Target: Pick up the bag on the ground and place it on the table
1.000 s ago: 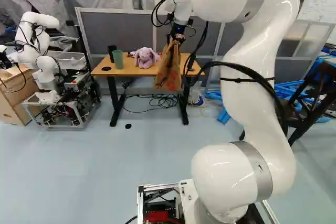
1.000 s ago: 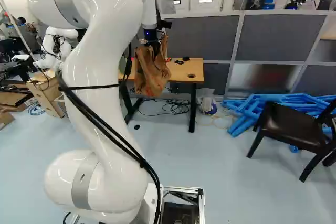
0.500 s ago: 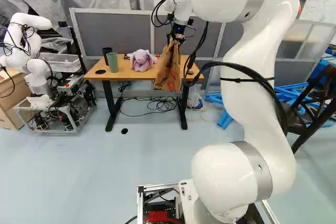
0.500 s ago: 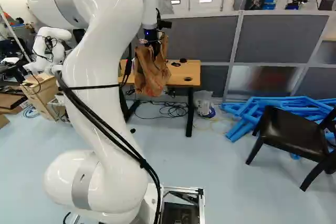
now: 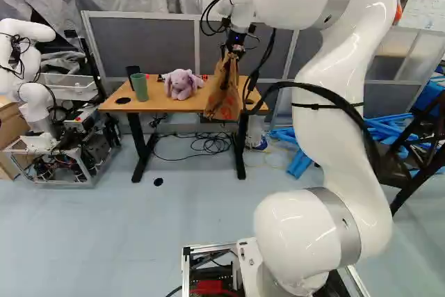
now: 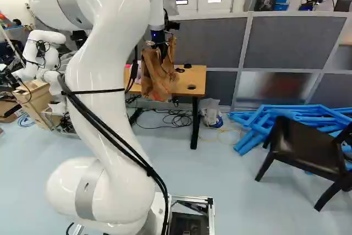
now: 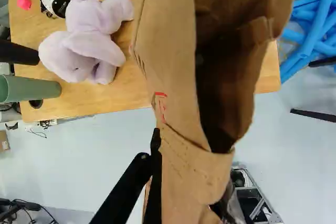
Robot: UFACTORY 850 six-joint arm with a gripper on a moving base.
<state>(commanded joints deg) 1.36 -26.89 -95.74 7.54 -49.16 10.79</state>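
My gripper (image 5: 237,48) hangs at the table's right part in the left base view, with the brown paper bag (image 5: 224,97) below it. In the wrist view the gripper (image 7: 192,167) is shut on the bag (image 7: 176,61), whose folded paper runs between the two black fingers and hides much of them. The bag's mouth gapes open, and its body reaches ahead over the near edge of the wooden table (image 7: 126,98). From the base views I cannot tell whether the bag touches the tabletop.
A purple plush toy (image 5: 182,84), a green cup (image 5: 140,87) and a dark cup (image 5: 132,73) stand on the table. Cables (image 5: 208,145) lie beneath it. Another robot (image 5: 38,102) stands at the left. A black chair (image 6: 305,144) and blue tubes (image 6: 258,122) are at the right.
The base has moved: the table has shifted leftward in both base views and looks slightly nearer. My arm keeps its pose, and the held bag has travelled with it.
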